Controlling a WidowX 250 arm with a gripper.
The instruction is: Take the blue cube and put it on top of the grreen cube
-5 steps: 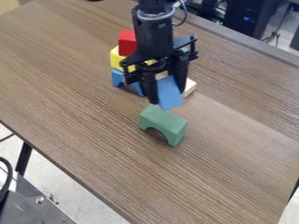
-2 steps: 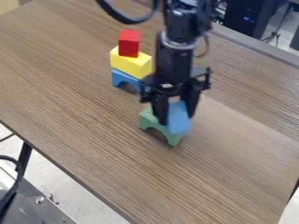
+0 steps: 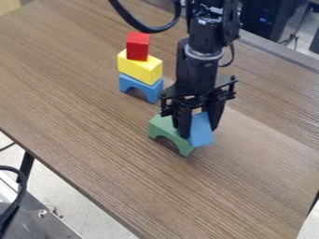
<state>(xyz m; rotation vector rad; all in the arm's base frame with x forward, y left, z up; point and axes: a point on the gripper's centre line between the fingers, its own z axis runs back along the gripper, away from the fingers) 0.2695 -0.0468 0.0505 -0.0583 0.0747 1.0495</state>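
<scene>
The black gripper (image 3: 198, 133) hangs down right of the middle of the camera view, shut on the blue block (image 3: 201, 129), which is held somewhat tilted. The green arch-shaped block (image 3: 163, 126) stands on the table just left of and partly behind the gripper. The blue block and one finger cover the green block's right end. Whether the blue block touches the green one I cannot tell.
Behind and to the left stands a stack: a blue arch (image 3: 139, 87) at the bottom, a yellow block (image 3: 139, 68) on it and a red cube (image 3: 137, 46) on top. The wooden table's near edge (image 3: 70, 184) runs diagonally across the lower left.
The gripper has moved towards the camera and to the right with the blue block, from behind the green block to its right end. The stack and green block have stayed put.
</scene>
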